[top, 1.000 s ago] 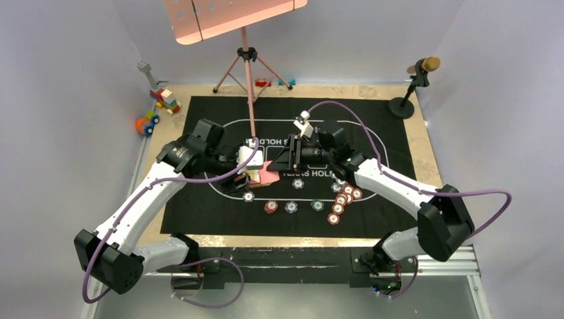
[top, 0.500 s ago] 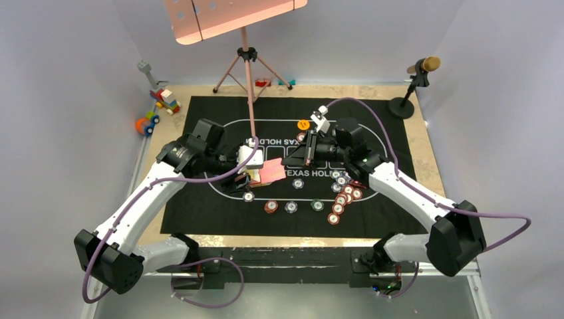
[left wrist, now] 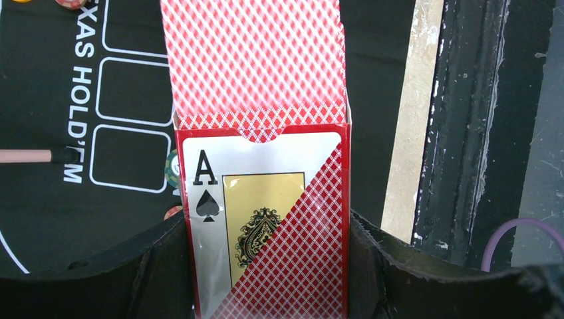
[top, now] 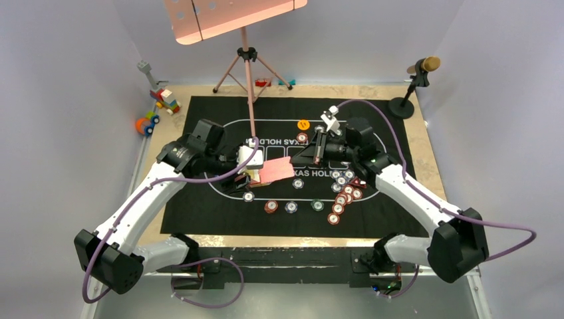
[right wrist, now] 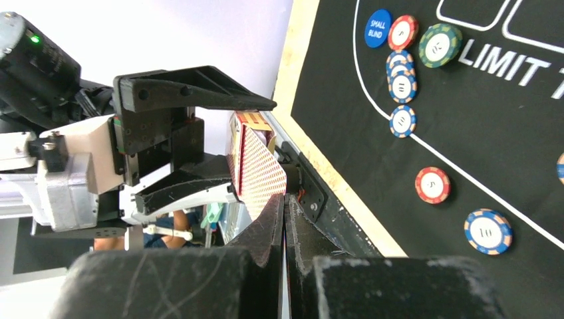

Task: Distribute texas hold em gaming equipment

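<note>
My left gripper is shut on the red card box, held above the mat's left side. A red-backed playing card sticks out of the box's open end. My right gripper is shut on that card's far edge, jaws pressed together on it. Red, green and grey poker chips lie on the mat below the right arm, with more in a row. An orange button disc lies behind, and a blue button disc shows in the right wrist view.
The black felt mat covers the table. A music stand's tripod stands at the back, its pole crossing over the mat. A microphone stand is at the back right. Toy blocks sit at the back left.
My right gripper has moved right and back, drawing the card further out of the box. The orange disc has come into view. The left arm has held still.
</note>
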Controlling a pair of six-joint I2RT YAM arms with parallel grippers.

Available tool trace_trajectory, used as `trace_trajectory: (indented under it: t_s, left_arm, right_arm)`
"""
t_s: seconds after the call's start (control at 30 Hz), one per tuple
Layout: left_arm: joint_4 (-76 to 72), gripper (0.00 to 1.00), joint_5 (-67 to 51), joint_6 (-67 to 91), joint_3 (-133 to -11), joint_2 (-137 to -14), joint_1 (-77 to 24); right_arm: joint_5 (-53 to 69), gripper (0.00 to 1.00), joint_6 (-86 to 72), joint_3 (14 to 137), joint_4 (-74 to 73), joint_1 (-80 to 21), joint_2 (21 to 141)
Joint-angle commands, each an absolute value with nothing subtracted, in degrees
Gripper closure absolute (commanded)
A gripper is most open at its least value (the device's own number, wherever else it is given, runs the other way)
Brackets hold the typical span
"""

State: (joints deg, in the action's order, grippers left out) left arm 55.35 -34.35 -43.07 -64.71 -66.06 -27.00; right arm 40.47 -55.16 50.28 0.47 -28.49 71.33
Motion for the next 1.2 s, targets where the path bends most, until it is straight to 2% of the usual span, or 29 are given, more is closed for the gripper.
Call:
trace_trajectory:
  t_s: [0.0, 0.23, 0.43, 0.83, 1.0, 1.17]
  left_arm:
    - [53.33, 0.9, -35.67, -43.42, -64.14, -65.15, -26.89]
    - [53.25, 0.9, -35.3, -43.22, -63.18, -64.95, -26.89]
    - [53.47, 0.9, -34.36, -43.52, -62.08, -64.47, -26.89]
    - [54.15, 0.91, -34.11, -43.43, -60.47, -62.9, -26.89]
    - [53.97, 0.91, -34.62, -42.83, -60.67, -62.7, -26.87]
    - [53.91, 0.91, -34.68, -42.79, -60.95, -62.82, -26.89]
  right_arm:
    - [43.9, 1.0, -56.4, 48.94, 2.49, -24.79, 67.66]
    - [47.06, 1.0, -60.87, 45.97, 8.54, -22.26, 67.3]
    - [47.43, 1.0, -59.1, 46.53, 6.41, -17.81, 67.36]
    - [47.67, 1.0, -59.64, 47.04, 14.18, -14.67, 78.71]
    - [39.72, 1.0, -48.49, 50.48, 3.05, -14.73, 83.36]
    - [28.72, 0.64, -40.54, 54.64, -5.68, -17.91, 86.57]
